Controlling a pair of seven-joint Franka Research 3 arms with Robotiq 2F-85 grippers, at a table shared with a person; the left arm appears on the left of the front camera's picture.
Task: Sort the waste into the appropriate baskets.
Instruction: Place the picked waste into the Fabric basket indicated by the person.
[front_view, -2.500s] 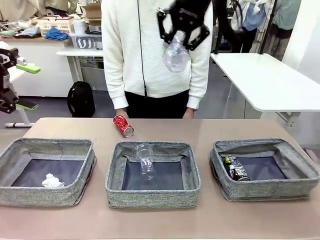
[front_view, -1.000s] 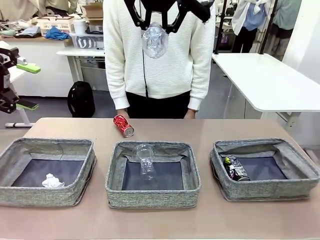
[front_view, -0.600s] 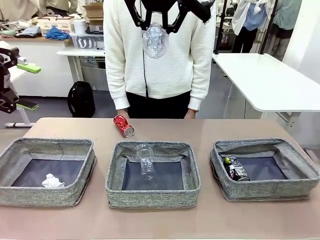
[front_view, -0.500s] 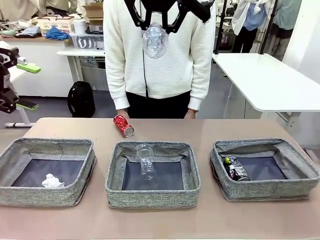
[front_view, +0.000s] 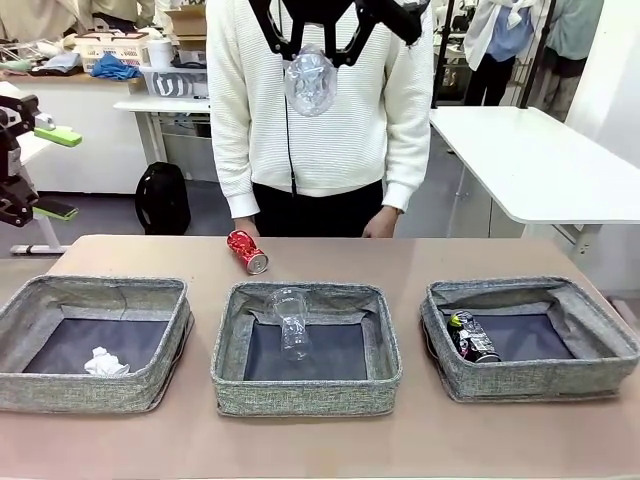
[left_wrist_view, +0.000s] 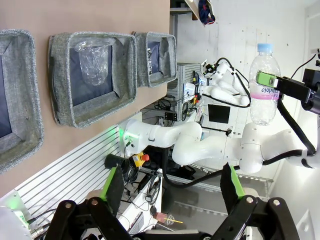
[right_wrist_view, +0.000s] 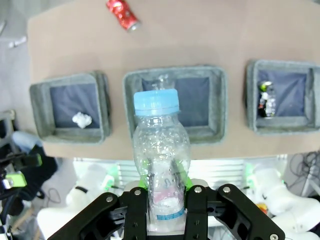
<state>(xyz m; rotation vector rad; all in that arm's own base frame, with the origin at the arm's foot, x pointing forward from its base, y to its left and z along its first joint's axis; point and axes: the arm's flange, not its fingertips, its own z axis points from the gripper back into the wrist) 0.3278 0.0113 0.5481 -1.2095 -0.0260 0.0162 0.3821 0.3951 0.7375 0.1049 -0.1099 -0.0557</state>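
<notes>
One bottle (right_wrist_view: 157, 145) clamped; label (right_wrist_view: 163, 192) half-hidden behind right claw (right_wrist_view: 165, 186).

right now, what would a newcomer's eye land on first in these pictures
The right tool, shut on a small clear bottle with a pink label, holds it high over the table in front of the person in a white sweater. Below it a red can lies loose on the table, just beyond the middle basket of three grey ones.

The brown table (front_view: 520, 258) carries three grey baskets in a row: left basket (front_view: 95, 396), middle basket (front_view: 305, 396), right basket (front_view: 530, 381), none touching. The red can (front_view: 246, 251) lies on its side on bare tabletop beyond the middle basket.
</notes>
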